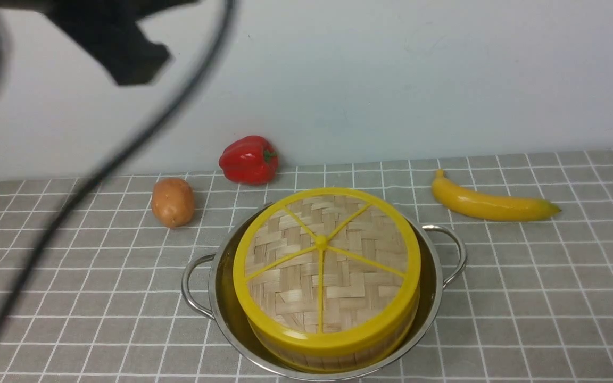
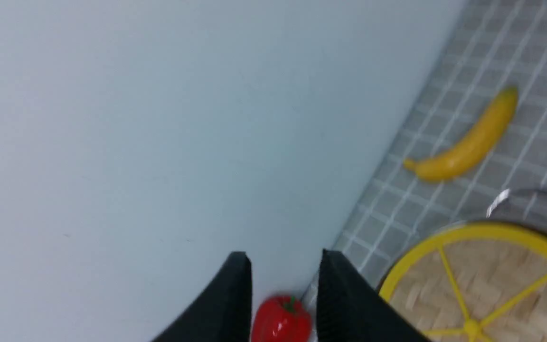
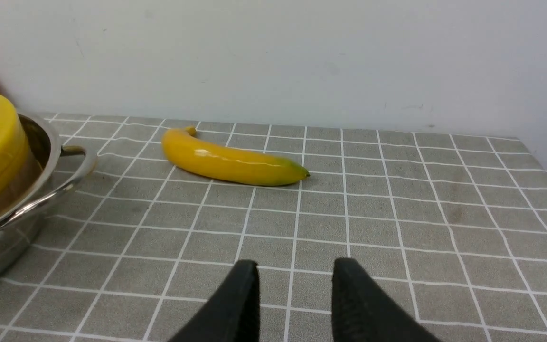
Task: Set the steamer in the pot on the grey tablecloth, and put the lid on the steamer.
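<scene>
Steamer in the pot with its lid on, both arms clear of it

The steamer (image 1: 333, 348) sits inside the pot (image 1: 216, 290) near the front edge of the grey tablecloth (image 1: 524, 298) covering the bench, and the lid (image 1: 325, 260) lies flat on the steamer. A potato (image 1: 172, 201), red pepper (image 1: 249, 159) and banana (image 1: 490, 202) lie nearer the back edge by the wall. The left gripper (image 2: 285, 285), raised and blurred, has its fingers (image 2: 233, 304) slightly apart and empty; the right gripper (image 3: 295, 294) is low over the cloth right of the pot, fingers (image 3: 240, 304) parted, holding nothing. No readable writing or labels show anywhere
</scene>
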`<act>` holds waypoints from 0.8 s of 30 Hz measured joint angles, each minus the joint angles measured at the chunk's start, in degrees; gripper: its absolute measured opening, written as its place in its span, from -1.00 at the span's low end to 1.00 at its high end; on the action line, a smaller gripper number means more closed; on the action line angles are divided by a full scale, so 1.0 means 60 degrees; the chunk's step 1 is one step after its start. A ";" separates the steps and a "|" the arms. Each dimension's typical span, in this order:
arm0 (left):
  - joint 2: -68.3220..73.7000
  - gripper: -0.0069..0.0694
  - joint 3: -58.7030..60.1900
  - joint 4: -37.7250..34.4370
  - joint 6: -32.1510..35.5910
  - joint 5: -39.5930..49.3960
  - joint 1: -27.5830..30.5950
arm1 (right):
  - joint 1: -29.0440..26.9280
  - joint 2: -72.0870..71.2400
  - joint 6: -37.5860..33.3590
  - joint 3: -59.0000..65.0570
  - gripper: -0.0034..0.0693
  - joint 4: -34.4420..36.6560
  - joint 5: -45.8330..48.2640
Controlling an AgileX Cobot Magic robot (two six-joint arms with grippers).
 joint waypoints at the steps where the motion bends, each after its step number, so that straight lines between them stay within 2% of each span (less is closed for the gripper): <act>1: -0.0647 -0.37 0.0000 -0.0410 -0.0174 0.0000 0.0397 | 0.0000 0.0000 0.0000 0.0000 -0.24 0.0000 0.0000; 6: -0.2743 -0.43 0.0138 -0.1177 -0.1198 0.0416 0.2187 | 0.0000 0.0000 0.0000 0.0000 -0.24 0.0000 0.0000; 8: -0.3897 -0.43 0.0803 -0.1346 -0.1625 0.0957 0.3101 | 0.0000 0.0000 0.0000 0.0000 -0.24 0.0000 0.0000; 11: -0.4822 -0.44 0.2106 -0.1419 -0.1717 0.0981 0.3870 | 0.0000 0.0000 0.0000 0.0000 -0.24 0.0000 -0.0007; 14: -0.5724 -0.44 0.4266 -0.1480 -0.1793 0.0214 0.4393 | 0.0000 0.0000 0.0006 0.0000 -0.24 0.0000 -0.0007; 18: -0.6628 -0.43 0.8021 -0.1480 -0.1840 -0.2246 0.4848 | 0.0000 0.0000 0.0006 0.0000 -0.24 0.0000 -0.0007; 24: -0.7595 -0.43 1.1623 -0.1480 -0.1906 -0.4147 0.5237 | 0.0000 0.0000 0.0006 0.0000 -0.24 0.0000 -0.0007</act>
